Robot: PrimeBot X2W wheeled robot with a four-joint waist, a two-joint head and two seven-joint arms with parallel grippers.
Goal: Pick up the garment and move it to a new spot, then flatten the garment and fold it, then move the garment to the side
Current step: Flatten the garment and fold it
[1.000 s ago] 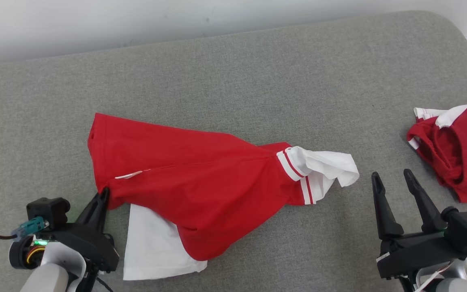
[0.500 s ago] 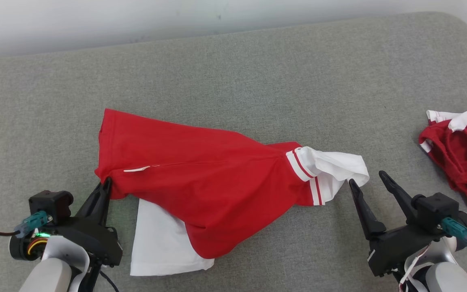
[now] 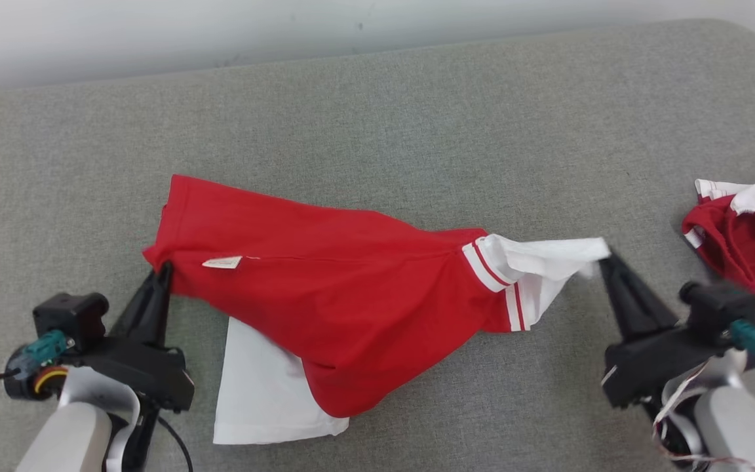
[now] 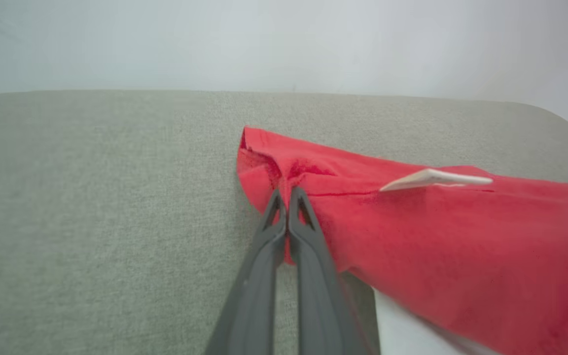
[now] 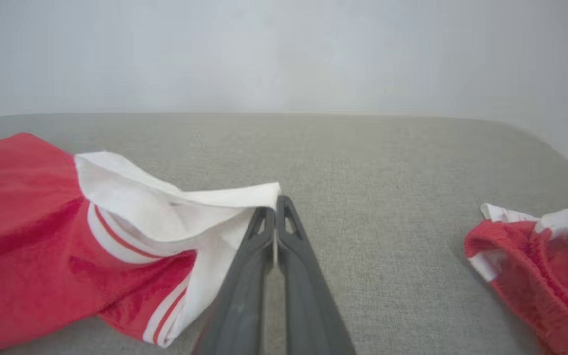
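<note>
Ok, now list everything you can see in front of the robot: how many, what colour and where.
garment: one, red with white parts and striped trim, lying rumpled across the middle of the cushion
label: one, white, on the garment's red part near its left end
second garment: one, red and white, bunched at the cushion's right edge
cushion: one, grey fabric, under everything
wall: one, white, behind the cushion
left gripper: one, dark fingers shut on the garment's red left edge
right gripper: one, dark fingers shut on the garment's white right corner
</note>
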